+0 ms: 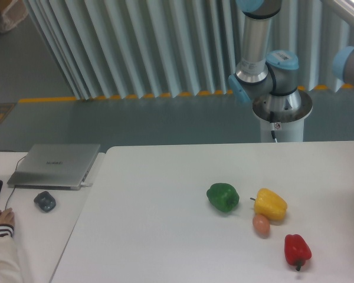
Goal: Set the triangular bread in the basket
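White table (165, 236) | green pepper (223, 197), yellow pepper (270, 204), pinkish egg (261, 225), red pepper (297, 250) | fingers unseen, cannot tell

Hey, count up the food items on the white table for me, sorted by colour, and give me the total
Green: 1, a green pepper
Yellow: 1, a yellow pepper
Red: 1, a red pepper
Pinkish: 1, a small egg-shaped thing
Total: 4

No triangular bread or basket shows in this view.
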Motion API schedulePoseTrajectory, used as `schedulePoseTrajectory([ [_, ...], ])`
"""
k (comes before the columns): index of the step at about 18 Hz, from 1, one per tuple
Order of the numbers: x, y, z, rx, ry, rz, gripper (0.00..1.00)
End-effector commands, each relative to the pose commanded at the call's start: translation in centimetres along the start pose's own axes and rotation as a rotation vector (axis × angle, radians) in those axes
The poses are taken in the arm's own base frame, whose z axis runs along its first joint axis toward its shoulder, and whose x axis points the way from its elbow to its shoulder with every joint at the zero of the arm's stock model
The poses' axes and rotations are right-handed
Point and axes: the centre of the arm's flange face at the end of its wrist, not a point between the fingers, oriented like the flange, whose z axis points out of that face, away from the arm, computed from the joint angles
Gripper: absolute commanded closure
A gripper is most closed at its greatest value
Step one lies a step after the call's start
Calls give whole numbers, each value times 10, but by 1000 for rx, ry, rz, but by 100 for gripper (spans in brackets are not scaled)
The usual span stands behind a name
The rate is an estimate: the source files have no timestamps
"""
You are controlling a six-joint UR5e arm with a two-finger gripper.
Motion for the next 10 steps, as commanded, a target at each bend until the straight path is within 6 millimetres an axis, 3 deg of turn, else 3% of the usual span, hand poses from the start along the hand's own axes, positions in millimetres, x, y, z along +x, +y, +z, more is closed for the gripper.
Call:
schedulePoseTrajectory([
  [1, 3, -14, -6, -2, -8, 19, 0],
  [5, 20, -47, 0, 5, 8, 5, 0],
  [7, 22, -58, 4, 8, 14, -34, 0],
  [10, 23, -60, 4, 9, 15, -37, 0],
])
